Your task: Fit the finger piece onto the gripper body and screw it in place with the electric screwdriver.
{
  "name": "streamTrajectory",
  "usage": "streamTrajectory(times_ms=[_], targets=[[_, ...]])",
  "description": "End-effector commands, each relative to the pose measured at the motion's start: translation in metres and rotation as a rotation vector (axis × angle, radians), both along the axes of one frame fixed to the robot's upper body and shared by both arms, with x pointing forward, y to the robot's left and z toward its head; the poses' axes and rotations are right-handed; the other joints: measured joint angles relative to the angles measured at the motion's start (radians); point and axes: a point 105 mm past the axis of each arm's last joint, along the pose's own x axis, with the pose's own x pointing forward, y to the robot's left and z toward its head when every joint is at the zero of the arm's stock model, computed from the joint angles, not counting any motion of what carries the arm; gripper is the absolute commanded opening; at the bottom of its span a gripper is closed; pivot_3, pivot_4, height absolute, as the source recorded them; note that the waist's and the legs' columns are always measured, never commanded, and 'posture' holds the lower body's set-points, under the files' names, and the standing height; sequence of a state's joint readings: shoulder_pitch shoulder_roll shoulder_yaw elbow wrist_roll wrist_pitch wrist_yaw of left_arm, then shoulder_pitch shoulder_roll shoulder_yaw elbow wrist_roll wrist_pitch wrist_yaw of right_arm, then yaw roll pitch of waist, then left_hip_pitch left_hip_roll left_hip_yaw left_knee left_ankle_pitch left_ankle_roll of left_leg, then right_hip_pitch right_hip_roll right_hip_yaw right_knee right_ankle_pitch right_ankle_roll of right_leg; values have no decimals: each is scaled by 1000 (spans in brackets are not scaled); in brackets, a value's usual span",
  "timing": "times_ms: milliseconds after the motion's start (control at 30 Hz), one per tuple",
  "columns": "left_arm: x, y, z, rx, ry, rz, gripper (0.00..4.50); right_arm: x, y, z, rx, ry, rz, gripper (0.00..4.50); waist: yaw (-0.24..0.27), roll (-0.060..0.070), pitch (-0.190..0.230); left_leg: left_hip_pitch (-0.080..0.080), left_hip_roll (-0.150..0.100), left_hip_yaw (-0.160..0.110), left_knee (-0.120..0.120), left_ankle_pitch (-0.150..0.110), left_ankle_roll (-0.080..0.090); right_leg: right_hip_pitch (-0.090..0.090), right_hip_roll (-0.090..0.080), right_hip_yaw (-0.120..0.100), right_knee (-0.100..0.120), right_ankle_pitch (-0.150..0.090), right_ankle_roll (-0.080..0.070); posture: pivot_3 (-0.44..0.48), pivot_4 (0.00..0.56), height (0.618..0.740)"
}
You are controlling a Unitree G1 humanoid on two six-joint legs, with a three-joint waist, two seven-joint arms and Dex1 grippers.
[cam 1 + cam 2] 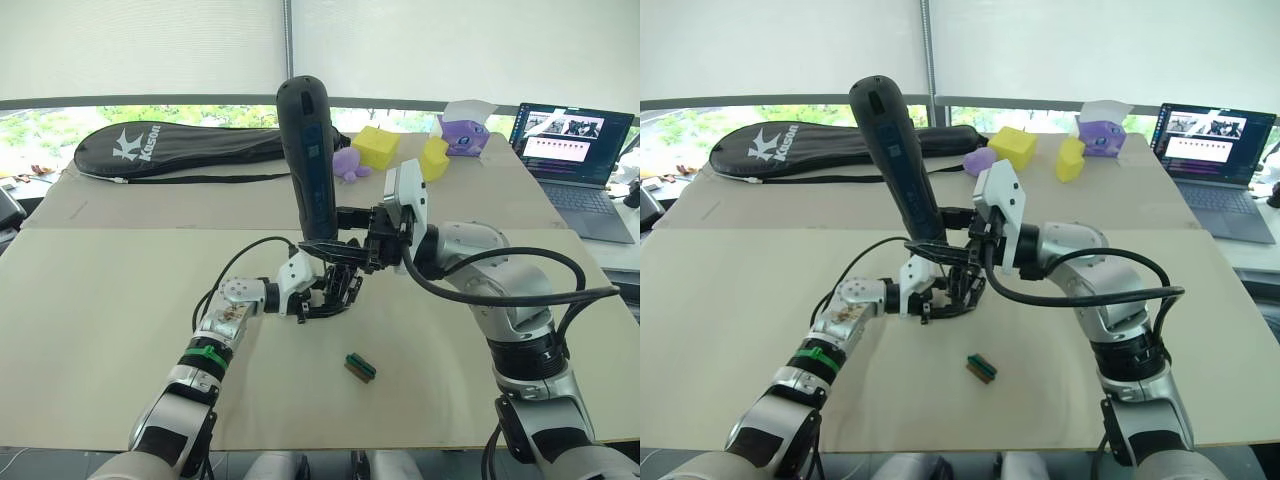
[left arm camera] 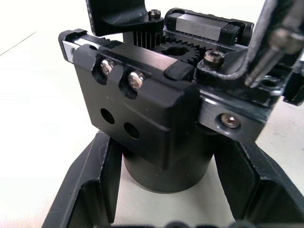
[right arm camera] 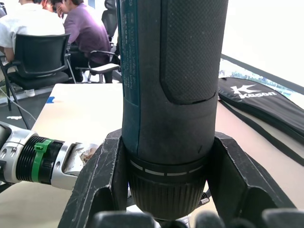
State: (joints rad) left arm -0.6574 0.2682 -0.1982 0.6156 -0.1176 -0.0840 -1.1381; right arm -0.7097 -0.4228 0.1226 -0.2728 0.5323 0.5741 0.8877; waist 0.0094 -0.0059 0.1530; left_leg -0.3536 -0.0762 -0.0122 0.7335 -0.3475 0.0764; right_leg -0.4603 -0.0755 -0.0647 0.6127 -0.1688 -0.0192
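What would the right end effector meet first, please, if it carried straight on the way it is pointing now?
Probably nothing close by. The right end effector, shut on the electric screwdriver, points toward the robot's left, and the left one and the gripper body it holds sit well below it, under the screwdriver. So it would pass above them.

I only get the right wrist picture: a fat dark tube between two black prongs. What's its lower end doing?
Observer: That tube is the electric screwdriver, held by the right gripper. Its thin metal bit comes down onto the top of the gripper body, close to a small gear.
Operator: What keeps that body from sliding around?
Observer: The left gripper holds it by its round base, low over the table.
Operator: Anything loose nearby?
Observer: A small green-and-brown block lies on the table, nearer the robot than the two grippers and apart from both.
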Motion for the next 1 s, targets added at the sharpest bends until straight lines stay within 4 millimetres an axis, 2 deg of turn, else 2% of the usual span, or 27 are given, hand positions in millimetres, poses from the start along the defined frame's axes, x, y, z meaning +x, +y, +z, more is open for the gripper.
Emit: streamTrajectory(times_ms=[33, 533, 1000], targets=[[-2, -4, 6, 1, -23, -32, 2303, -9, -3, 24, 39, -85, 17, 1918, 0, 0, 0, 0, 0, 0, 0, 0, 0, 0, 0, 0, 0, 0, 0, 0, 150, 740], [-3, -4, 6, -1, -24, -33, 2303, -9, -3, 23, 35, -87, 18, 1918, 0, 0, 0, 0, 0, 0, 0, 0, 0, 0, 0, 0, 0, 0, 0, 0, 150, 740], [-4, -3, 5, 3, -25, -32, 2303, -13, -2, 38, 104, -33, 12, 1918, 0, 0, 0, 0, 0, 0, 0, 0, 0, 0, 0, 0, 0, 0, 0, 0, 150, 740]])
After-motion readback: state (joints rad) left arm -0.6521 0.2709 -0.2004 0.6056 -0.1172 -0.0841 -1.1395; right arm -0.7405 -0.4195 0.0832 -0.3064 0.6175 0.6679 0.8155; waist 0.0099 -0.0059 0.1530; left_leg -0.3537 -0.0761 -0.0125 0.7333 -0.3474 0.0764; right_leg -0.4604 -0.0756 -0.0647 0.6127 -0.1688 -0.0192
